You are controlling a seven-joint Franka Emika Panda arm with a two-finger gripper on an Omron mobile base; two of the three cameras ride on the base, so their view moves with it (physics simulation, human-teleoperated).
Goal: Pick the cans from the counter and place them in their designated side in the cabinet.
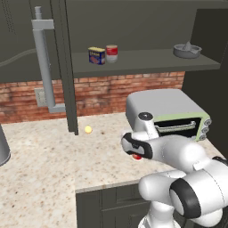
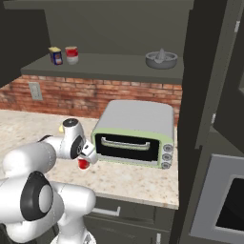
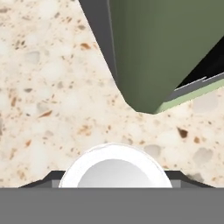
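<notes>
Between my gripper (image 3: pixel 114 186) tips sits the red can (image 3: pixel 114 173) on the counter (image 3: pixel 39 105) beside the toaster oven (image 3: pixel 162 48); I judge the fingers flank it for lifting, but whether they grip it I cannot tell

I can't read any text here. The blue-and-yellow tin (image 1: pixel 96 55) on the cabinet shelf (image 1: pixel 147 62) carries a label with lettering, but it's too small and blurred to make out.
</notes>
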